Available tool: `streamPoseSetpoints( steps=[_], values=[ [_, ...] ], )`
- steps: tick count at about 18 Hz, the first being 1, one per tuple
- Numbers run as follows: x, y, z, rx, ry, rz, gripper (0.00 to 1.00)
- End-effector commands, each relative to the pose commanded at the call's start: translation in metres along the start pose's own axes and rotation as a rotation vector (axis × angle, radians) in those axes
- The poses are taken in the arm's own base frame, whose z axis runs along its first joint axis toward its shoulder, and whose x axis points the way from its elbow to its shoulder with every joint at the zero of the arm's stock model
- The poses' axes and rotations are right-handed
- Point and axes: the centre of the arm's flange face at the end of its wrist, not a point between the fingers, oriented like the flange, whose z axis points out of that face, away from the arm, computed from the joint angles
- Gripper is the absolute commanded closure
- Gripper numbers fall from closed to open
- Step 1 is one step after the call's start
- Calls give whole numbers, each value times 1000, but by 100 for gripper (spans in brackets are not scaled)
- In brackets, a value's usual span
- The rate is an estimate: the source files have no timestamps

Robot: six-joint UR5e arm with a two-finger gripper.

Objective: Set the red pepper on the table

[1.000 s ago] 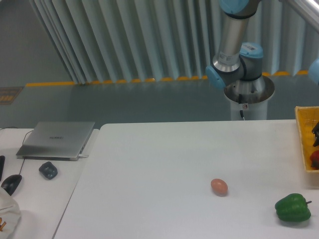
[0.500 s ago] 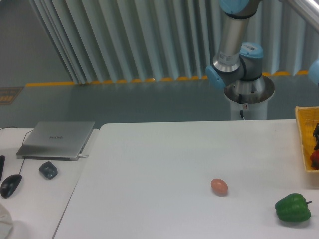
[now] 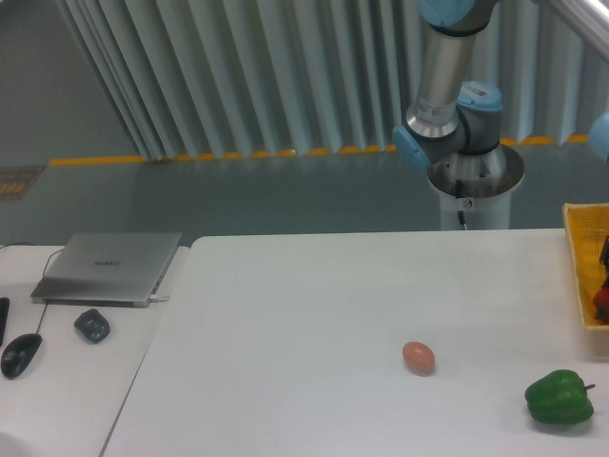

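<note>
The red pepper (image 3: 601, 303) shows as a small red patch at the right edge of the frame, inside a yellow basket (image 3: 577, 276) that stands on the white table (image 3: 314, 324). A dark part of my gripper (image 3: 604, 255) hangs just above the pepper, mostly cut off by the frame edge. I cannot tell whether its fingers are open or shut, or whether they touch the pepper. The arm's base (image 3: 466, 143) stands behind the table.
A green pepper (image 3: 559, 397) lies at the front right of the table. A brownish-pink egg (image 3: 418, 357) lies near the middle. On the side desk at the left are a laptop (image 3: 109, 267), a mouse (image 3: 21, 355) and a small dark object (image 3: 92, 325).
The dark gripper part at the right edge has shifted slightly further out of frame. A white object at the bottom left corner has left the view.
</note>
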Motion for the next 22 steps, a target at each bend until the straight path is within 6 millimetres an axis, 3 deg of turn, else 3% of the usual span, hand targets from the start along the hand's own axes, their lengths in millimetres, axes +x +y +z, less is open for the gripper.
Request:
streamPoseSetpoints(
  steps=[2, 13, 16, 22],
  values=[
    [0, -1, -1, -2, -1, 2, 56],
    [0, -7, -52, 8, 35, 9, 55],
    [1, -21, -63, 10, 44, 17, 55],
    [5, -71, -70, 84, 26, -83, 55]
  ],
)
